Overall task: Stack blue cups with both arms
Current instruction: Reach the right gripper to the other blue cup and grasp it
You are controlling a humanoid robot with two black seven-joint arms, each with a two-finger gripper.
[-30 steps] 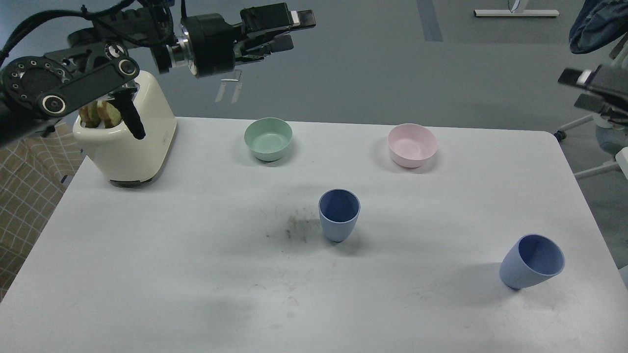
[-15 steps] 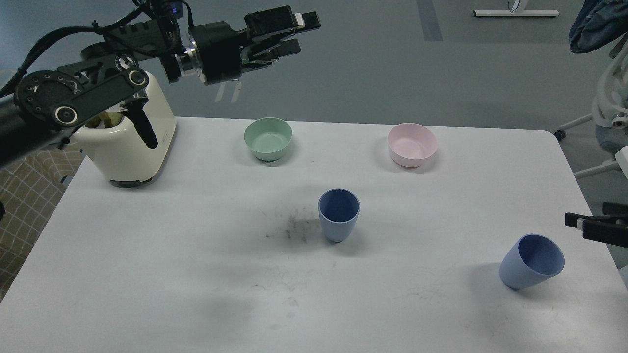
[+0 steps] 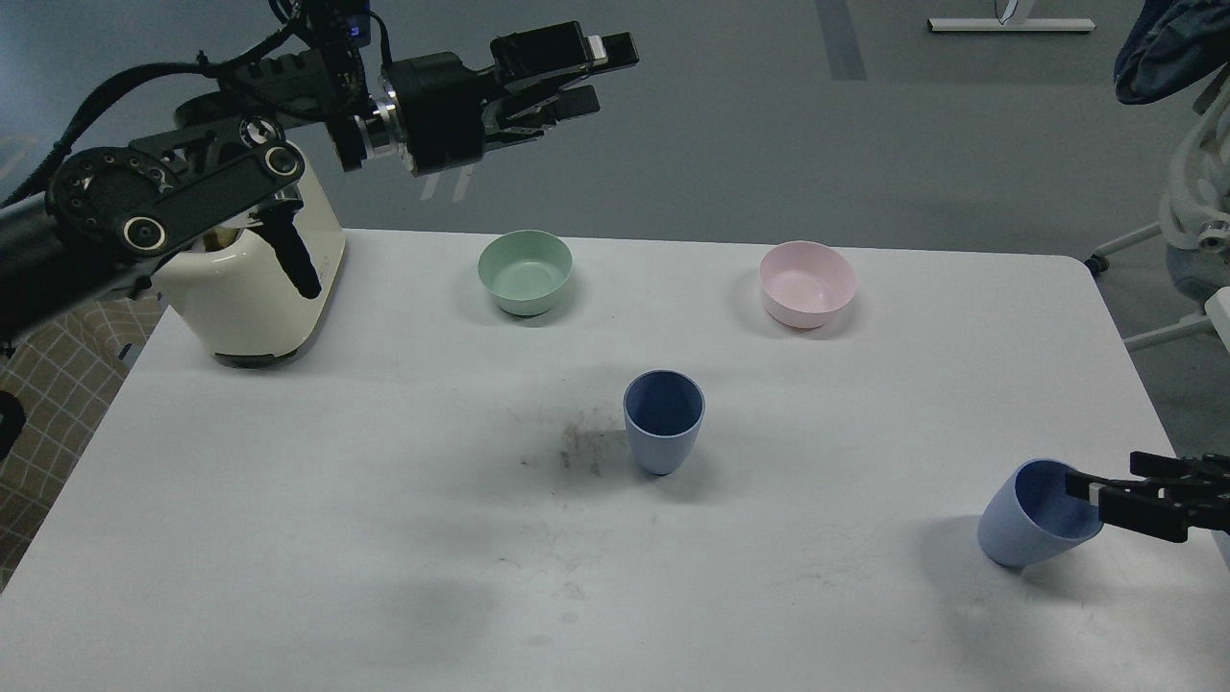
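Black right gripper (image 3: 1091,491) — at blue cup (image 3: 1023,529) rim

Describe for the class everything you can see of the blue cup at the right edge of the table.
The right blue cup is a matte light-blue tumbler with no handle, plastic by its look, darker blue inside. It tapers to a narrow rounded base. It appears tilted, mouth up and toward the right, and casts a shadow to its left on the white table. It seems empty. The right claw overlaps its rim from the right; whether the fingers touch or grip it cannot be told.
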